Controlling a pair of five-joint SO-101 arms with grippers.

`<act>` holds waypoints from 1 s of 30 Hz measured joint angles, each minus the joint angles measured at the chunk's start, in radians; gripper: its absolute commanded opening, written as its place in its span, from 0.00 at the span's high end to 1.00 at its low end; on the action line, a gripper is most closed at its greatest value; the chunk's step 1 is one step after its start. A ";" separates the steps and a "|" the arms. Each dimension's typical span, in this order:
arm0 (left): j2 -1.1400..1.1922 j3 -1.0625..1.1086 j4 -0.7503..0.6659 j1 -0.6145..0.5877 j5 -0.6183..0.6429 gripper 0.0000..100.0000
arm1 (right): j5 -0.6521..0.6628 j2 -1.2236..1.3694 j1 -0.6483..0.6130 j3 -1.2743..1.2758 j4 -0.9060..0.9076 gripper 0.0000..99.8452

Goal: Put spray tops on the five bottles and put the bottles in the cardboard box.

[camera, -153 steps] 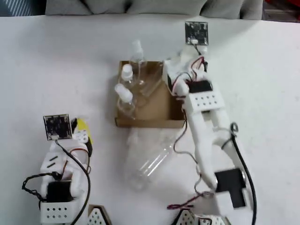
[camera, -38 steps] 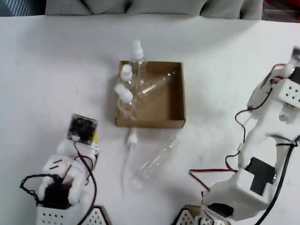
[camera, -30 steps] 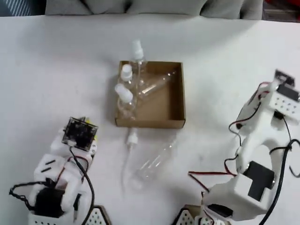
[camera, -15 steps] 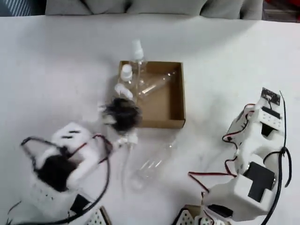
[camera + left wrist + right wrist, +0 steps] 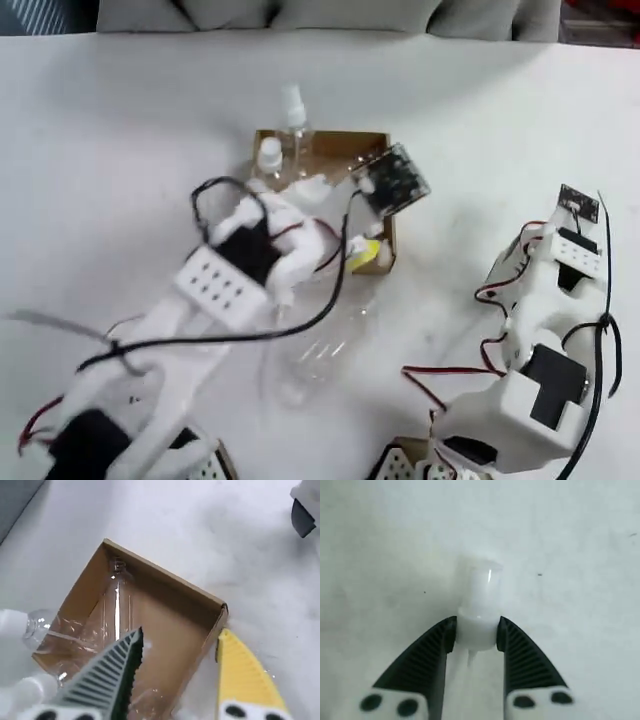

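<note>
While the right gripper [image 5: 475,625] sits clamped on a spray top [image 5: 479,587] well aside, the left gripper [image 5: 181,632] hangs spread over a corner of the box [image 5: 165,575], nearer the capless bottle [image 5: 322,350] lying slantwise on the table [image 5: 150,120] just before it

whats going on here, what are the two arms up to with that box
The left gripper hovers open over one edge of the cardboard box, which already holds several bottles. The right gripper, off to the side over the table, is shut on a white spray top. One clear bottle lies on the table in front of the box.
</note>
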 measured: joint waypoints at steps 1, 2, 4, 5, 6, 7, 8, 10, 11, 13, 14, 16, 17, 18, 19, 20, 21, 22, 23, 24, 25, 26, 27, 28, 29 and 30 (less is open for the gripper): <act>0.040 -0.032 -0.002 0.000 -0.021 0.75 | 0.000 0.000 0.000 0.000 0.000 0.99; 0.077 -0.060 -0.002 0.000 -0.037 0.75 | 0.000 0.000 0.000 0.000 0.000 0.99; 0.137 -0.107 -0.002 -0.015 -0.055 0.75 | 0.000 0.000 0.000 0.000 0.000 0.99; 0.166 -0.132 -0.002 -0.026 -0.063 0.75 | 0.000 0.000 0.000 0.000 0.000 0.99; 0.193 -0.152 -0.008 -0.035 -0.066 0.75 | 0.000 0.000 0.000 0.000 0.000 0.99; 0.224 -0.172 -0.018 -0.043 -0.069 0.75 | 0.000 0.000 0.000 0.000 0.000 0.99; 0.253 -0.189 -0.028 -0.049 -0.069 0.75 | 0.000 0.000 0.000 0.000 0.000 0.99; 0.310 -0.226 -0.040 -0.063 -0.069 0.75 | 0.000 0.002 0.000 0.000 0.000 0.99; 0.338 -0.244 -0.043 -0.071 -0.071 0.75 | 0.000 0.003 0.000 0.000 0.000 0.99; 0.385 -0.284 -0.046 -0.083 -0.074 0.75 | 0.000 0.005 0.000 -0.002 0.000 0.99; 0.411 -0.304 -0.046 -0.087 -0.075 0.75 | 0.000 0.005 0.000 -0.002 0.000 0.99; 0.465 -0.347 -0.046 -0.098 -0.075 0.75 | 0.000 0.005 0.000 -0.002 0.000 0.99; 0.493 -0.370 -0.046 -0.104 -0.075 0.75 | 0.000 0.006 0.000 -0.002 0.000 0.99; 0.522 -0.393 -0.046 -0.109 -0.075 0.75 | 0.000 0.008 0.000 -0.002 0.000 0.99; 0.549 -0.417 -0.046 -0.115 -0.075 0.75 | 0.000 0.008 0.000 -0.002 0.000 0.99; 0.577 -0.437 -0.046 -0.120 -0.075 0.75 | 0.000 0.008 0.000 -0.002 0.000 0.99; 0.605 -0.462 -0.046 -0.126 -0.075 0.75 | 0.000 0.008 0.000 -0.002 0.000 0.99; 0.632 -0.480 -0.046 -0.130 -0.075 0.75 | 0.000 0.008 0.000 -0.002 0.000 0.99; 0.655 -0.500 -0.046 -0.132 -0.075 0.75 | 0.000 0.008 0.000 -0.002 0.000 0.99; 0.681 -0.523 -0.046 -0.135 -0.075 0.75 | 0.000 0.008 0.000 -0.002 0.000 0.99; 0.704 -0.542 -0.046 -0.140 -0.075 0.75 | 0.000 0.008 0.000 -0.002 0.000 0.99; 0.727 -0.563 -0.046 -0.143 -0.075 0.75 | 0.000 0.008 0.000 -0.002 0.000 0.99; 0.747 -0.580 -0.046 -0.149 -0.075 0.75 | 0.000 0.008 0.000 -0.002 0.000 0.99; 0.766 -0.600 -0.046 -0.155 -0.075 0.75 | 0.000 0.008 0.000 -0.002 0.000 0.99; 0.783 -0.615 -0.046 -0.161 -0.075 0.75 | 0.000 0.008 0.000 -0.002 0.000 0.99; 0.801 -0.634 -0.046 -0.164 -0.075 0.75 | 0.000 0.008 0.000 -0.002 0.000 0.99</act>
